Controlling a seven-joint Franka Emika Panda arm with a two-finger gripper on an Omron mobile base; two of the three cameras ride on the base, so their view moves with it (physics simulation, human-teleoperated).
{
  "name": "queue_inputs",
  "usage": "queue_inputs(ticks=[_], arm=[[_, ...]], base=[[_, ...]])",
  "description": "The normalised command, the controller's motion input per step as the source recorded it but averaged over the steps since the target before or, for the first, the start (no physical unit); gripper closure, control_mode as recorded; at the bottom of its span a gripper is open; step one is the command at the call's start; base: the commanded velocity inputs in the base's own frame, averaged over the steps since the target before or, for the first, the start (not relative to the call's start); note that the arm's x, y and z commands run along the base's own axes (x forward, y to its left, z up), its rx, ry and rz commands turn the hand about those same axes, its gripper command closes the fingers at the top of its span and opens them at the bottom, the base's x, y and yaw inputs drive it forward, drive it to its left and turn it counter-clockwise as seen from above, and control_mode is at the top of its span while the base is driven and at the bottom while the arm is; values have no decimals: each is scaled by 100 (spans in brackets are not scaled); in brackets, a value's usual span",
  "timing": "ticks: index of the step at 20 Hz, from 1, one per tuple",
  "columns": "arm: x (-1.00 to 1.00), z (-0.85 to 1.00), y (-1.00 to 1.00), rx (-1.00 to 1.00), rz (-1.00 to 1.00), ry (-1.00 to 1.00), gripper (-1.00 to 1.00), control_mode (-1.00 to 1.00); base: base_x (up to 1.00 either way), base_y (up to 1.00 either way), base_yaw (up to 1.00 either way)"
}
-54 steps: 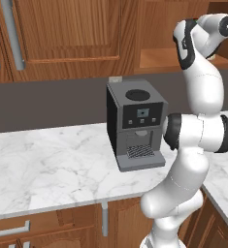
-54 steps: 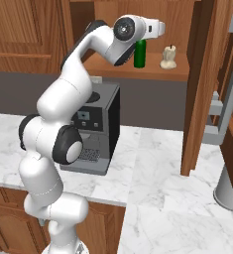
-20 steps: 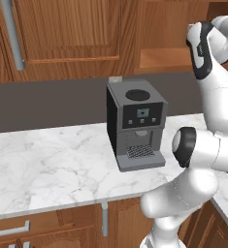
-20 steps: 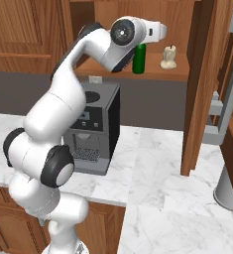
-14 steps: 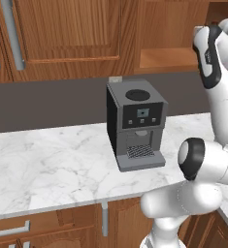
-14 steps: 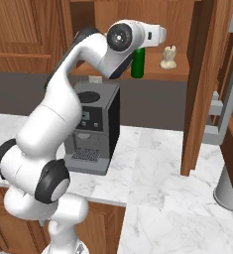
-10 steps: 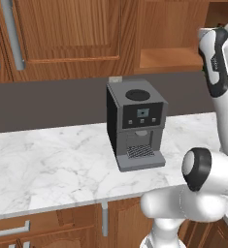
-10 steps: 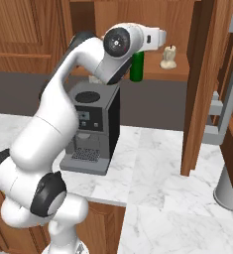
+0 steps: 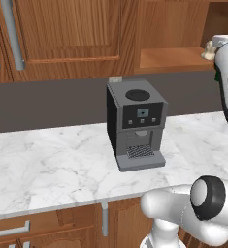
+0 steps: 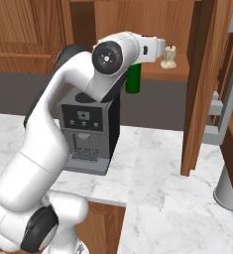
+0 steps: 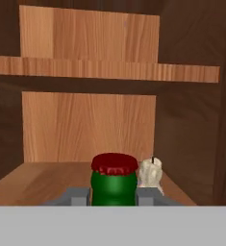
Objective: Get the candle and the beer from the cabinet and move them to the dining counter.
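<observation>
Claw point(image 11: 114, 196) clamped around beer point(image 11: 114, 180) neck, candle point(image 11: 150, 174) just beyond, right, on cabinet point(image 11: 47, 180) shelf

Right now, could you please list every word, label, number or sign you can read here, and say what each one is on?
None can be read.
Coffee machine: its small front display shows pale marks, too blurred to read.
Beer bottle: plain green glass and red cap, no label showing.
Candle: no writing.

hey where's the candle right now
In the right base view the candle stands on the open cabinet shelf, right of the beer, which the gripper holds.
</observation>
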Motion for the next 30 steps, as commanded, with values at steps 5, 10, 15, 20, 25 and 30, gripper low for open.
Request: queue_inputs(ticks=[5,10,15,20,25,30], arm=[[-61,-2,11,0,0,0,100,-100],[-54,-11,41,0,0,0,100,-100],[-59,0,56,0,2,1,100,-100],[-70,0,48,0,3,4,100,-100],[-64,-1,44,0,4,8,100,-100],[-72,-4,53,0,3,3,100,-100]], base=[[0,0,0],[0,0,0],[0,0,0],[0,0,0],[0,0,0],[0,0,0]])
